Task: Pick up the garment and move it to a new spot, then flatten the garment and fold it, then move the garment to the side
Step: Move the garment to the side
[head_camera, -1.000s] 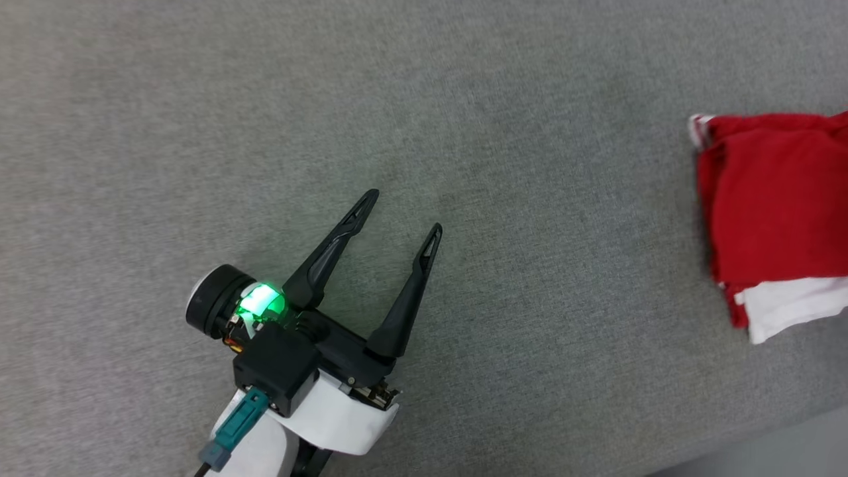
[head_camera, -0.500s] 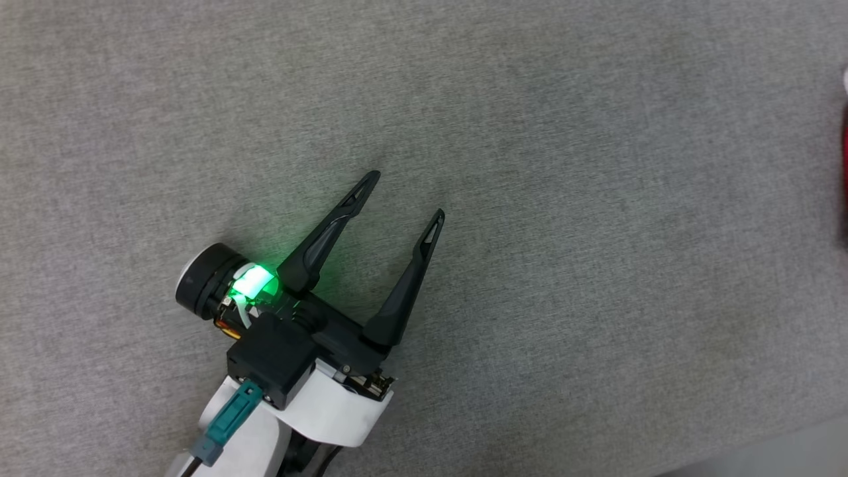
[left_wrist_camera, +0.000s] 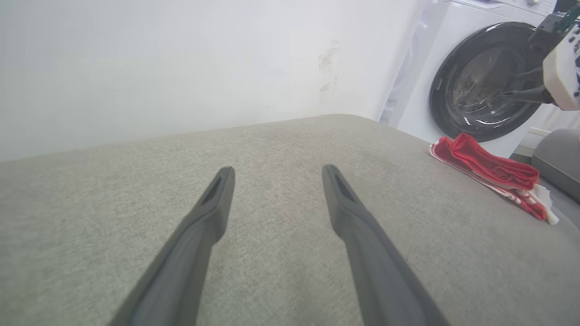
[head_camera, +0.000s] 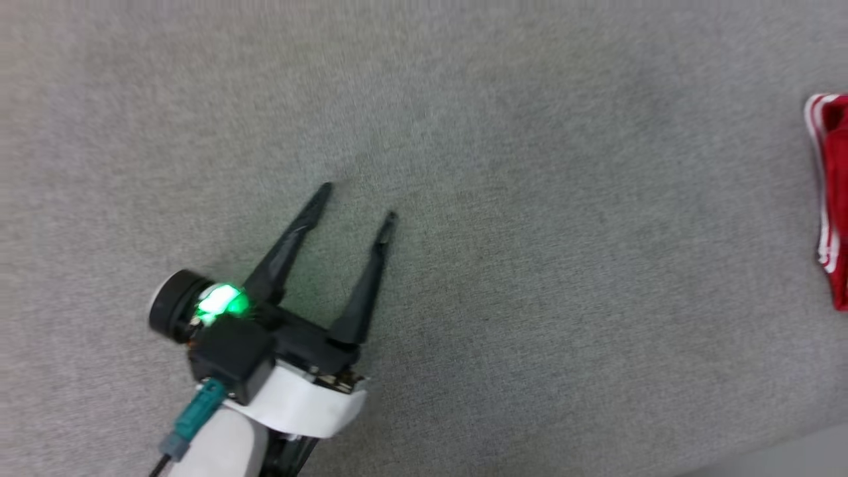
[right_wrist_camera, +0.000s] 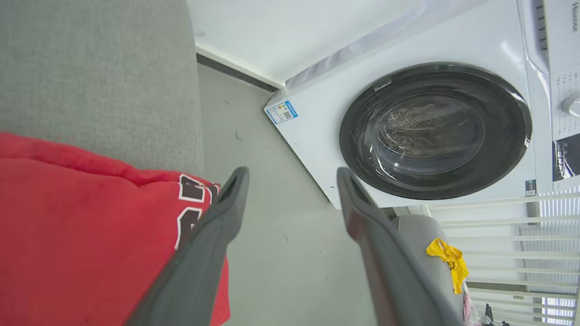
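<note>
The folded red jersey is lying at the frame's right edge on the grey cushion, seemingly set aside. The left gripper and right gripper are gaping empty, leaving little undone.

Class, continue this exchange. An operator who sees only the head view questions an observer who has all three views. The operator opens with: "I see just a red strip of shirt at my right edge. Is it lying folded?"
Observer: Yes. The left wrist view shows the shirt as a folded bundle at the edge of the grey surface.
Operator: What stands beyond that edge?
Observer: A white washing machine with a dark round door.
Operator: And what about the right gripper?
Observer: The right gripper is open and holds nothing. In its own view the shirt lies beside it.
</note>
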### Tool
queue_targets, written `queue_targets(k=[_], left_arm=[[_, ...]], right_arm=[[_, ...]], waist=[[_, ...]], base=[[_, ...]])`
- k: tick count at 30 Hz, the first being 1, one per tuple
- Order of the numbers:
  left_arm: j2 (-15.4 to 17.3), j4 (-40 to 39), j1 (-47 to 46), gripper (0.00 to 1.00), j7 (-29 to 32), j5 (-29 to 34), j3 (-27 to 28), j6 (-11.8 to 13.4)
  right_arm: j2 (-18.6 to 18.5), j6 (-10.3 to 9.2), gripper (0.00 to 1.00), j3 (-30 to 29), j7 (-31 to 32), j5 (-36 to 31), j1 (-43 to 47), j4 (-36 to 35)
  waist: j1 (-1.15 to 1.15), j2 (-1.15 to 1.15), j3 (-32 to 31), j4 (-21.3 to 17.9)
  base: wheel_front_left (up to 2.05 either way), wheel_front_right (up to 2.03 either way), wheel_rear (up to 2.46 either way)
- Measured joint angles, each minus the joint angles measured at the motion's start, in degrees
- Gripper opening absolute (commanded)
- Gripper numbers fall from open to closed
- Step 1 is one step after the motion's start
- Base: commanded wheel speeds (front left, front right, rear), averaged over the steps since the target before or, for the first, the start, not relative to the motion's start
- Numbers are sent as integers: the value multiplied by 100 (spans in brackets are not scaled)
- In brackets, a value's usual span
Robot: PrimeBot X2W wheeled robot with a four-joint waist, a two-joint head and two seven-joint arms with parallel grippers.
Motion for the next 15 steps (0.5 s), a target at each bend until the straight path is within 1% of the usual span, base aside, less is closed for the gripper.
queue_targets(k=[2, 7, 9, 11, 15], left_arm=[[-91, 43, 146, 100, 0, -18, 208, 0], [-367, 165, 474, 100, 0, -16, 948, 14], [-470, 221, 603, 100, 0, -19, 1273, 31], [-547, 244, 734, 100, -1, -16, 1568, 62], [-673, 301, 994, 100, 0, 56, 2041, 122]], right_arm=[[268, -1, 100, -159, -170, 243, -127, -118], [709, -2, 100, -155, -834, 488, -110, -472], [1021, -2, 100, -135, -1124, 708, 5, -643], [1444, -2, 100, -114, -1378, 988, 180, -829], [2022, -2, 100, 35, -1924, 1394, 754, -1258]], waist=[[0, 0, -198, 13], [-1, 0, -784, 97], [0, 0, -1034, 149], [-1, 0, -1283, 211], [-1, 0, -1753, 345]], base=[[0, 0, 0], [0, 0, 0], [0, 0, 0], [0, 0, 0], [0, 0, 0]])
